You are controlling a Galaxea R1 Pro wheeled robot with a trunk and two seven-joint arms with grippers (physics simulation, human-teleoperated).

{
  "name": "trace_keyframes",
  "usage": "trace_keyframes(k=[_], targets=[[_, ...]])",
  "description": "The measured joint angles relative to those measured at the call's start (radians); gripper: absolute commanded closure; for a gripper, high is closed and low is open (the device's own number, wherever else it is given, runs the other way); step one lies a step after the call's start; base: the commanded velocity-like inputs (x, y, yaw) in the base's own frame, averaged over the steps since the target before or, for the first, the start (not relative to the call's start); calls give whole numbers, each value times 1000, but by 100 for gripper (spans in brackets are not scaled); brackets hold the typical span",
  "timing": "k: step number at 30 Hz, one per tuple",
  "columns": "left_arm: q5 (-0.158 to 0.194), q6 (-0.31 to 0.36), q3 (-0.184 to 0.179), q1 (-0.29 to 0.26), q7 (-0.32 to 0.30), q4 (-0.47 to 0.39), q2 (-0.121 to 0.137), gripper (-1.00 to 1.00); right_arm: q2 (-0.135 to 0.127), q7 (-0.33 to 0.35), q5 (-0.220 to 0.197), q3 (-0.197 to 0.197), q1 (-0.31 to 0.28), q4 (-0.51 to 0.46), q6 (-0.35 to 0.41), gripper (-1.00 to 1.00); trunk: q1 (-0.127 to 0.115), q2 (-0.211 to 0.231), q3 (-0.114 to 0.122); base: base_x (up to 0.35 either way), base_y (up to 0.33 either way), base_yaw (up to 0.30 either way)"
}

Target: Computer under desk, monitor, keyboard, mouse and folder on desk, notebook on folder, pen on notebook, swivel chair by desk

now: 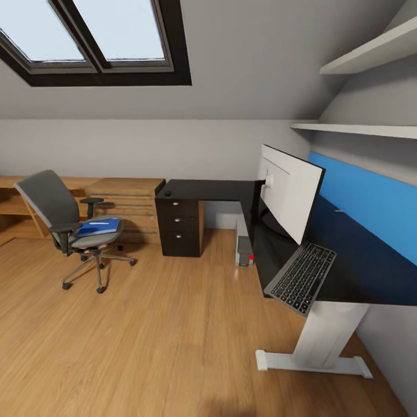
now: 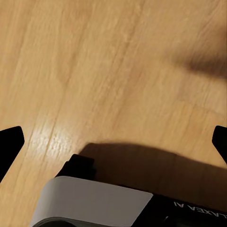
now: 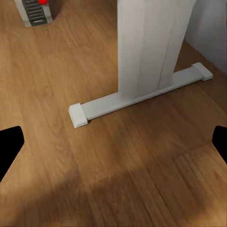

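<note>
Floorboards lie under both my pincers; the left pincer and right pincer each stand spread, pinching nothing. Nearest on the desk, the keyboard overhangs its front edge, with the monitor just behind it and the computer beneath. Well apart from the desk, the chair carries the blue folder. I judge that folder light, thin and bendy; best pinched at a seat-overhanging edge.

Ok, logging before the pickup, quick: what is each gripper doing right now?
Left gripper: open, holding nothing, over bare wood floor.
Right gripper: open, holding nothing, near the desk's white leg.
</note>
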Motion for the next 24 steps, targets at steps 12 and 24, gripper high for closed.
trace_keyframes(k=[12,24], targets=[[2,0,1,0,-1,0,0,-100,26,-3,-11,7,-2,-220,-39,-100,46,-84,-38,0,0,0],[2,-1,3,0,0,0,1,-100,41,-32,-343,6,-5,-573,210,-100,92,-168,-75,0,0,0]])
